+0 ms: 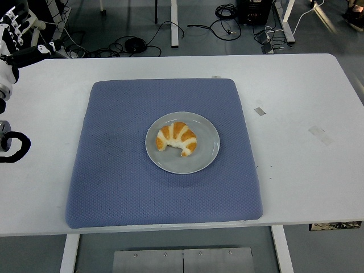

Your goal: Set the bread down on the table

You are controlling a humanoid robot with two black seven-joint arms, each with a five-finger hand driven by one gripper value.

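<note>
A croissant-shaped bread (pixel 177 139), golden with pale stripes, lies on a round grey plate (pixel 206 153). The plate sits in the middle of a blue quilted mat (pixel 119 182) on the white table (pixel 301 165). My left arm (pixel 7 79) rests at the left edge of the picture, far from the plate. Its hand (pixel 12 27) is raised at the top left corner, fingers relaxed and holding nothing. My right arm is out of view.
Two small pieces of tape (pixel 259 111) (pixel 320 134) lie on the table right of the mat. A black cable loop (pixel 14 149) hangs by my left arm. Beyond the far edge are floor cables (pixel 136 42) and table legs.
</note>
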